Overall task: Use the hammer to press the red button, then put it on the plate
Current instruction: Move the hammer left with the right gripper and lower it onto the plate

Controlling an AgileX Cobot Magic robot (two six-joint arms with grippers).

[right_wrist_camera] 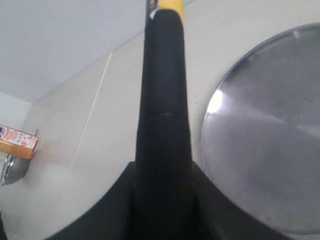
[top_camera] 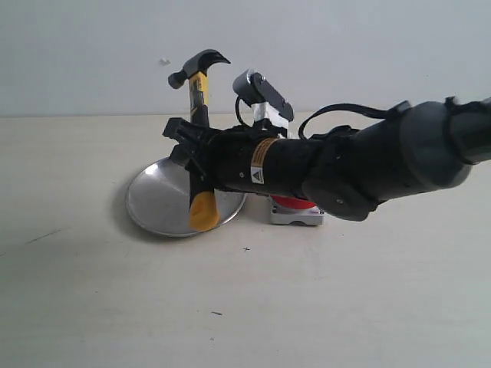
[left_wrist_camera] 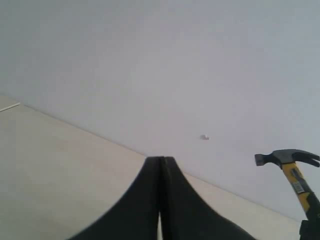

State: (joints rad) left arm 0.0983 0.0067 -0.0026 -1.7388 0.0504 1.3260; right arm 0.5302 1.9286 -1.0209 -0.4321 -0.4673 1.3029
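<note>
The right claw [top_camera: 190, 147] is clamped around the handle of the hammer [top_camera: 198, 69] and holds it upright, head up. The hammer's yellow end is low over the plate [top_camera: 153, 203] on the bench [top_camera: 322, 307]. The red button [top_camera: 291, 202] sits just beside the plate, half hidden by the arm. The left claw [left_wrist_camera: 161, 172] is closed, empty.

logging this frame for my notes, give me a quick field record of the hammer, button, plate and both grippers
hammer: upright, head up, yellow end down by the plate's rim
right gripper: fingers shut on the hammer's handle
left gripper: fingers shut, empty, apart from the hammer
red button: on its grey base, partly hidden behind the right arm
plate: flat on the table
hammer laid on plate: not yet
</note>
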